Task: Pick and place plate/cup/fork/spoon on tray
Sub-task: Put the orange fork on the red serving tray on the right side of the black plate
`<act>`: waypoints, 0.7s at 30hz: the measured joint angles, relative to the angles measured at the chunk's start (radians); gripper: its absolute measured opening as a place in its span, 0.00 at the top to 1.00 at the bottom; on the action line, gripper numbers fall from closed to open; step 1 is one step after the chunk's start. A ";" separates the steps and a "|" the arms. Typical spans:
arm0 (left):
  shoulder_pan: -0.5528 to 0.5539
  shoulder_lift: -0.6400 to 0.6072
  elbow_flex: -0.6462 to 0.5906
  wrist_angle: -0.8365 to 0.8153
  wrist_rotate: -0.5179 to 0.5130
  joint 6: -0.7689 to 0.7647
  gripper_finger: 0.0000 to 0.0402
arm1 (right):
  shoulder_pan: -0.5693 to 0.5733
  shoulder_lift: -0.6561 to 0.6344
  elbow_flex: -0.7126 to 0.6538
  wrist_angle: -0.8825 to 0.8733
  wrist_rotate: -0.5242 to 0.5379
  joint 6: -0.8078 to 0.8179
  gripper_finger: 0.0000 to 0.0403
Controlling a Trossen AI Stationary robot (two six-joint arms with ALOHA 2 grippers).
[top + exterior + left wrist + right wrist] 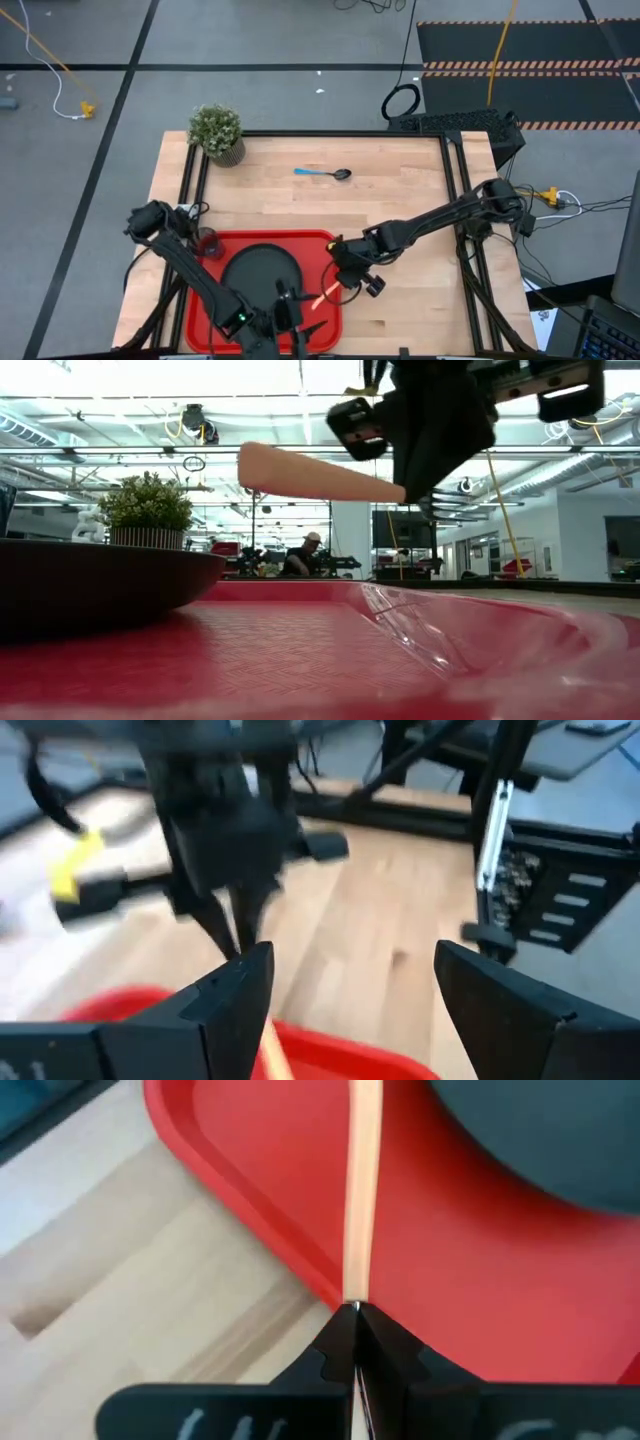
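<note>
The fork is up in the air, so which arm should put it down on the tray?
The right: its end effector already grips the fork above the red tray beside the plate.

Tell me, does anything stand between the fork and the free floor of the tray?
Nothing visible does. The right gripper holds the fork over the tray, right of the plate. The red floor below the orange handle is bare.

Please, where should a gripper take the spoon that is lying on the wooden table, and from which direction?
Grip the spoon on its light blue handle, near the middle, coming straight down from above. It lies flat and alone on the table, so the fingers can probably close across the thin handle; the dark bowl is wider and rounder, likely harder to pinch.
</note>
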 joint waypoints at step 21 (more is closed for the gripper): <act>0.060 0.117 0.016 -0.427 0.199 -0.434 0.31 | 0.083 -0.066 -0.147 0.206 0.147 0.275 1.00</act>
